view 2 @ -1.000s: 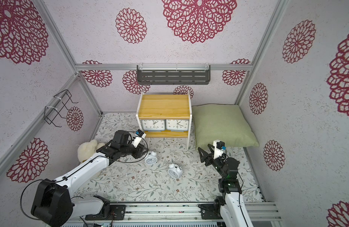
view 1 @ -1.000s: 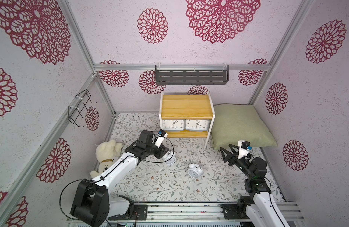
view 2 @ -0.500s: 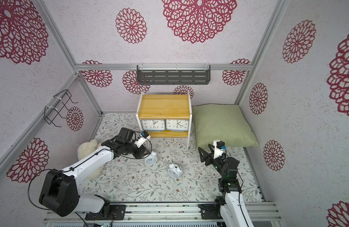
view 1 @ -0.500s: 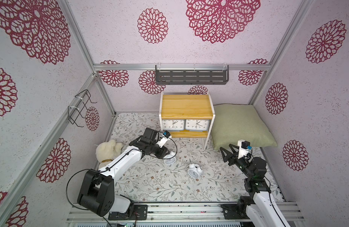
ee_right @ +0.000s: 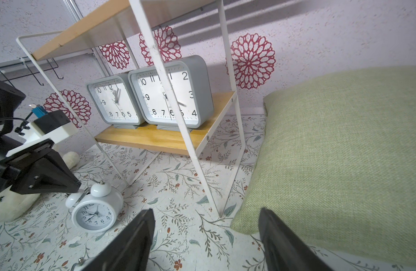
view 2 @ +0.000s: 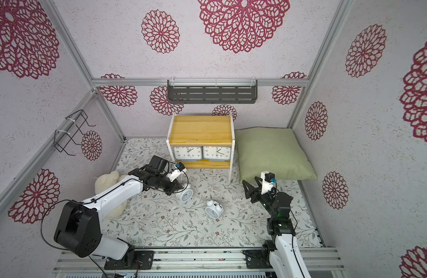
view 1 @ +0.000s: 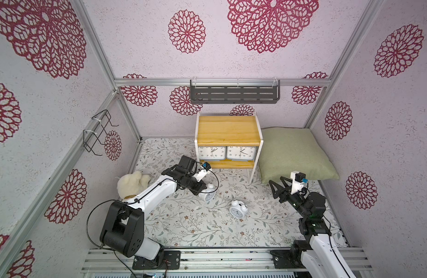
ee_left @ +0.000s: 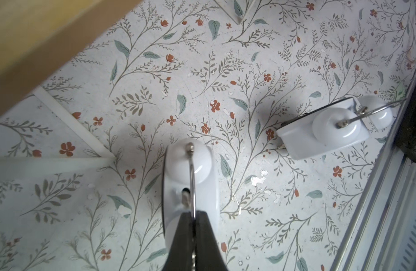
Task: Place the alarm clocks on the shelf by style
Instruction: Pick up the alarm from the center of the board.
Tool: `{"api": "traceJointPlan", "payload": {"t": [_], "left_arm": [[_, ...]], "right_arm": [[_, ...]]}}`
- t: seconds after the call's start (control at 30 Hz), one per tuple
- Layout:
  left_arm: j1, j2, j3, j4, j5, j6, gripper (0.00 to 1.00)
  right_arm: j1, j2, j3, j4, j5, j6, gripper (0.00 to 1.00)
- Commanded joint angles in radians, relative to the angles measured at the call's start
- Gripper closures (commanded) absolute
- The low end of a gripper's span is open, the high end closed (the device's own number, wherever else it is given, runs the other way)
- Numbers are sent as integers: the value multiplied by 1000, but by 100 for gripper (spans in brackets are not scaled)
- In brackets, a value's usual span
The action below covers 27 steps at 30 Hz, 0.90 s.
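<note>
Since both grey clocks [view 1: 212, 152] sit on the lower board of the shelf [view 1: 228, 130], the left gripper [ee_left: 194, 214], jaws pinched on the wire handle [ee_left: 192, 178] of a twin-bell clock [ee_left: 209, 194] just before the shelf, should next lift it onto the top board, the right gripper [ee_right: 206, 237] idling wide open.

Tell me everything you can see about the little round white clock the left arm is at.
The twin-bell clock is small, round and glossy white, plastic or painted metal by its look. Two dome bells sit on top under a thin wire handle; the white dial has black numerals and hands. It stands on the floral mat, close in front of the shelf, dial facing the robot's side. The left gripper is shut on the handle.
</note>
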Motion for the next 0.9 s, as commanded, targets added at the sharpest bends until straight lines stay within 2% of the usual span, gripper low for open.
{"api": "traceJointPlan", "payload": {"t": [0.0,0.1,0.2,0.33,0.63,0.87], "left_arm": [[-26,-5,34,-37,11,34,100],[-44,-23,56,-66,5,43,100],[-66,-43,95,-114,19,64,100],[-107,-51,178,-188,54,111,100],[-164,49,467,-418,127,242,100],[-183,125,652,-565,182,329,100]], "right_arm": [[6,-18,9,48,-21,-5,23],[9,-32,11,65,-74,-4,23],[20,-38,17,110,-195,2,24],[74,-13,52,150,-298,7,24],[258,164,237,31,-381,-156,29],[355,329,401,-99,-398,-282,36]]}}
